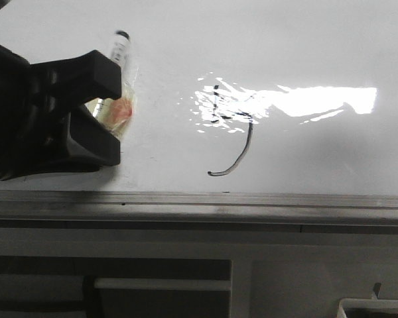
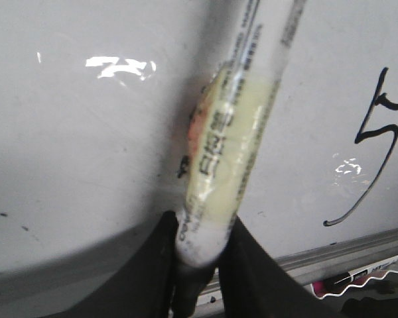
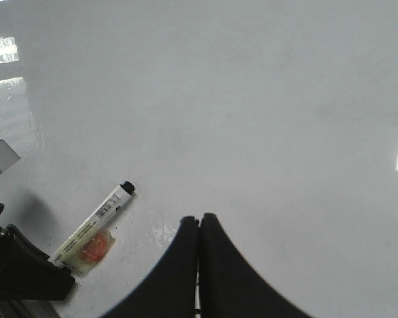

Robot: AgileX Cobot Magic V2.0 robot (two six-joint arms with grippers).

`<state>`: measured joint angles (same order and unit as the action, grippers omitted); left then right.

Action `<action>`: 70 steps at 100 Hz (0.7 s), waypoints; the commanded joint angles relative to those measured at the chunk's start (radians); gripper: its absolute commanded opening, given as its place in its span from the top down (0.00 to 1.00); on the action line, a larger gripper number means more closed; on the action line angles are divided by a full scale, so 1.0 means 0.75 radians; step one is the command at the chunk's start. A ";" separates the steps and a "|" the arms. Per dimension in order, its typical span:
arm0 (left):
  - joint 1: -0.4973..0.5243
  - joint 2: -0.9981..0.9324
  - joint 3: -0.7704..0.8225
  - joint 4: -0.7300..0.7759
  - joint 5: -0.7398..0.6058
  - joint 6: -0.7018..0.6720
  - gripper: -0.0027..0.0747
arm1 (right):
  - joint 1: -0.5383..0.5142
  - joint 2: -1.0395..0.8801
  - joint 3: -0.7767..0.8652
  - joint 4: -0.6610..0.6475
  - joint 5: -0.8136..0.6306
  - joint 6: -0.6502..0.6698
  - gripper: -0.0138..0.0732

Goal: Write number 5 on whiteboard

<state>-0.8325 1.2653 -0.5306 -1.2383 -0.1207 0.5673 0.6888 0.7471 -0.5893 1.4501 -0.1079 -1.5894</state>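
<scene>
Number 5 [image 1: 230, 132] drawn complete on whiteboard [image 1: 305, 40]. Left gripper [image 1: 116, 99] clamps marker [image 1: 121, 50], tip off to side; right gripper [image 3: 199, 228] closed, empty. Only release left, likely.

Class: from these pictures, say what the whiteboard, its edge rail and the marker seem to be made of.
Whiteboard: glossy white coated board, as its bright glare suggests.
Rail: probably brushed grey metal, with a dull sheen.
Marker: likely white plastic, with a printed label under shiny clear tape.
</scene>
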 commanded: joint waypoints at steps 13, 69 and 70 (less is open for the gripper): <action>0.009 0.021 -0.009 -0.048 -0.116 -0.010 0.66 | -0.004 -0.012 -0.037 -0.001 -0.014 0.004 0.92; 0.009 -0.009 -0.019 -0.043 -0.133 -0.010 0.32 | -0.004 -0.012 -0.037 0.001 -0.018 0.004 0.92; 0.009 -0.015 -0.020 -0.040 -0.133 -0.010 0.32 | -0.004 -0.012 -0.037 0.001 -0.018 0.004 0.92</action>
<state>-0.8411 1.2586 -0.5370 -1.2451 -0.0941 0.5691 0.6888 0.7471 -0.5893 1.4524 -0.1091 -1.5894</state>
